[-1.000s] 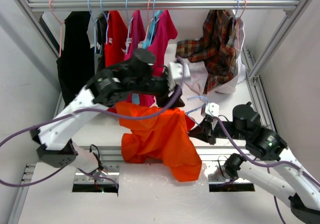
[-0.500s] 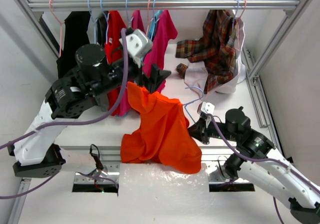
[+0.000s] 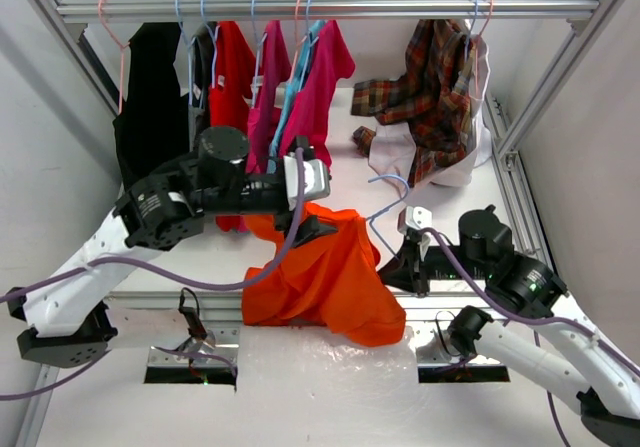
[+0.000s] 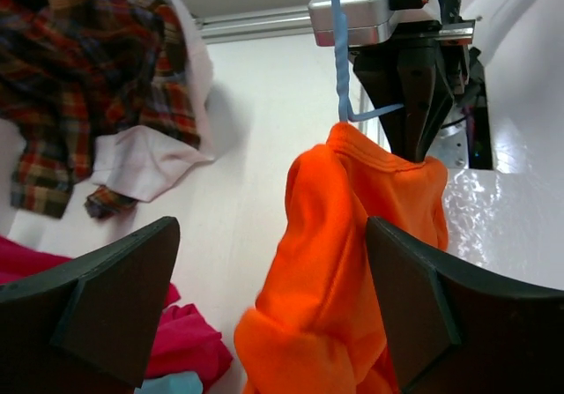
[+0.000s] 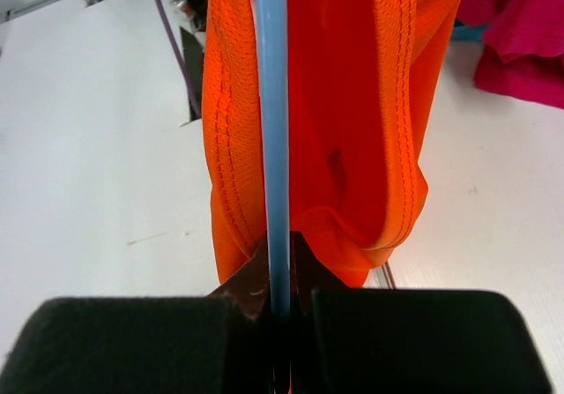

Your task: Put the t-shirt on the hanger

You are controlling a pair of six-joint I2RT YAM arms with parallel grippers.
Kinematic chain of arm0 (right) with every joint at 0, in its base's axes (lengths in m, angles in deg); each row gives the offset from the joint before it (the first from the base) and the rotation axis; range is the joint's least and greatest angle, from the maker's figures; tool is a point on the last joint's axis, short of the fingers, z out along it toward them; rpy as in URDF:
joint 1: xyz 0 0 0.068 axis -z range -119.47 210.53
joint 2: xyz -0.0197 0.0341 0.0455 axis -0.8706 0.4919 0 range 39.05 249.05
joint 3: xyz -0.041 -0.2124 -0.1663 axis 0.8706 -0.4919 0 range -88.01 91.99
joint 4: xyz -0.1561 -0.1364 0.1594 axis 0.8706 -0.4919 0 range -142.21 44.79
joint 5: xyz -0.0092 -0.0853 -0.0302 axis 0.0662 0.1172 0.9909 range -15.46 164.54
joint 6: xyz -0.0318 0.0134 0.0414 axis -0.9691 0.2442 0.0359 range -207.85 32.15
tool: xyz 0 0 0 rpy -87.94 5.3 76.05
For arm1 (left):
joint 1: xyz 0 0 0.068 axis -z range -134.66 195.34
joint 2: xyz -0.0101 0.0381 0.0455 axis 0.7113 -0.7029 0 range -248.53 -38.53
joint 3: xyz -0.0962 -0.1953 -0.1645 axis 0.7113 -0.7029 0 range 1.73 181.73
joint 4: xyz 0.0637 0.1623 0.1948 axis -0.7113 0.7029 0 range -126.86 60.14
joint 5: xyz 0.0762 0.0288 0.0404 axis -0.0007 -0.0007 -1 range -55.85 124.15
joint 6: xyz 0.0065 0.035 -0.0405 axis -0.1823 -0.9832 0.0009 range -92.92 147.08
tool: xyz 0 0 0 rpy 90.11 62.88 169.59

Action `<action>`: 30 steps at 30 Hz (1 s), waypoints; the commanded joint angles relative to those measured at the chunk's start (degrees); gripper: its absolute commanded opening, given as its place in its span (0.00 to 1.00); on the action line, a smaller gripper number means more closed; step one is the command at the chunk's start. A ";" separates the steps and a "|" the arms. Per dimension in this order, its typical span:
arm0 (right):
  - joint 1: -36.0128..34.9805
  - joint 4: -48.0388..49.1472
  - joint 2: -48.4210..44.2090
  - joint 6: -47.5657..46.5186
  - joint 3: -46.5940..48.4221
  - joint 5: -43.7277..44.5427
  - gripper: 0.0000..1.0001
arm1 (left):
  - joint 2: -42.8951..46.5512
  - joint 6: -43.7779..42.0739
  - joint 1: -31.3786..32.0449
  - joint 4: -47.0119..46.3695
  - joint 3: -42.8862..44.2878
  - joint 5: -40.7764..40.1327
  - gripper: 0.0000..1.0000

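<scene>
Our left tool point(image 4: 269, 235) stands open. In its wrist view the two dark fingers point(image 4: 106, 306) sit wide apart at the lower left and lower right of the frame, and neither clamps anything. The t-shirt point(image 4: 352, 253) hangs in the gap beyond them, right of centre, its bright orange cloth bunched into a long fold.

Our right tool point(image 5: 278, 279) is closed on the hanger point(image 5: 270, 103). Its wrist view shows the pale blue wire pinched between the dark tips at the bottom centre and running straight up the frame. Orange seams drape on both sides of the wire.

From above, we see the t-shirt point(image 3: 325, 277) in the middle of the frame. Its top is gathered where the hanger point(image 3: 385, 192) rises just right of centre, and its hem falls toward the lower centre over the edge of the white bench point(image 3: 470, 207). The hanger's curved hook stands free above the cloth.

The left arm reaches in from the left and ends at the shirt's upper left edge. We cannot tell from this view whether it touches the cloth.

Along the top of the frame a rail point(image 3: 330, 7) carries a black garment point(image 3: 150, 97), a red shirt point(image 3: 232, 67), a magenta shirt point(image 3: 325, 77) and a plaid shirt point(image 3: 430, 77).
</scene>
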 commanded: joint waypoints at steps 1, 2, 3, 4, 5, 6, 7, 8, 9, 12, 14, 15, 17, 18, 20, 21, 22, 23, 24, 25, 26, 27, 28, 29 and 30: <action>0.01 0.73 0.82 -1.44 3.54 -3.21 0.00 | -2.23 -1.48 0.41 0.60 2.40 4.41 0.80; -0.08 0.65 0.83 -1.79 3.89 -2.77 0.00 | -2.58 -1.65 0.41 1.22 2.75 5.73 0.77; -0.08 0.65 0.83 -2.14 3.98 -2.42 0.00 | -2.76 -1.83 0.41 2.01 2.67 7.31 0.74; 0.01 0.65 0.83 -2.50 4.33 -1.20 0.00 | -2.85 -2.09 0.41 2.45 2.58 9.59 0.54; 0.01 0.65 0.83 -2.67 5.12 -0.75 0.00 | -2.85 -1.92 0.41 2.71 2.32 9.70 0.37; -0.08 0.56 0.91 -2.85 5.56 -0.40 0.00 | -2.67 -1.57 0.41 2.28 1.96 9.27 0.21; 0.01 0.56 0.91 -3.02 6.00 -0.22 0.00 | -2.41 -1.13 0.41 1.67 1.35 7.78 0.04; 0.01 0.82 0.83 -3.20 6.70 -0.48 0.00 | -1.88 -1.13 0.41 1.05 -0.05 7.59 0.02; 0.01 1.43 0.83 -3.29 6.97 -0.65 0.00 | -1.53 -1.30 0.41 0.70 -0.76 7.51 0.00; 0.01 1.88 0.30 -3.99 7.85 0.39 0.00 | -1.18 0.10 0.32 -0.45 -1.55 5.57 0.00; 0.01 2.23 -0.05 -3.82 7.59 3.55 0.03 | -0.65 -0.52 0.32 -1.40 -2.43 4.09 0.00; 0.01 2.23 -0.14 -3.29 7.50 5.04 0.14 | -0.56 0.53 0.32 -2.11 -2.87 -0.19 0.00; 0.01 1.70 -0.40 -2.42 6.89 9.44 0.95 | 0.49 3.26 0.41 -5.17 -3.66 -6.44 0.00; 0.01 0.48 -0.40 -1.11 6.80 11.10 0.99 | 1.02 4.31 0.32 -6.76 -5.06 -14.65 0.00; 0.01 -1.28 -1.10 1.18 6.97 20.63 0.99 | 3.46 6.43 0.41 -11.32 -7.17 -22.52 0.00; 0.01 -2.94 -1.63 5.11 6.89 25.40 0.99 | 4.35 6.34 0.32 -12.22 -8.31 -25.95 0.00; -0.08 -3.83 -2.24 7.50 6.80 30.58 0.99 | 5.40 6.08 0.41 -12.92 -10.67 -26.33 0.00; 0.01 -4.53 -4.25 10.04 6.62 34.98 0.99 | 7.50 5.64 0.32 -14.06 -11.91 -26.16 0.00; -0.08 -5.50 -5.49 14.94 6.19 42.51 0.99 | 8.48 5.29 0.41 -14.16 -13.06 -25.20 0.00; -0.08 -5.94 -8.03 17.34 5.05 45.28 0.99 | 10.14 5.11 0.41 -14.24 -14.81 -24.76 0.00; 0.01 -6.47 -9.27 20.06 4.34 47.05 0.99 | 10.86 5.11 0.41 -14.07 -15.43 -24.32 0.00; 0.01 -6.82 -10.33 24.70 3.55 48.37 0.99 | 11.56 5.20 0.41 -13.63 -15.88 -23.27 0.00; -0.08 -6.74 -11.21 26.84 1.46 48.13 0.99 | 12.09 5.72 0.41 -13.11 -16.84 -22.82 0.00; -0.08 -5.08 -12.61 30.08 -0.22 47.34 0.98 | 13.31 6.08 0.41 -12.58 -17.37 -22.64 0.00; 0.01 -3.59 -13.06 31.07 -3.71 43.16 0.95 | 13.93 6.69 0.41 -12.58 -18.07 -22.90 0.00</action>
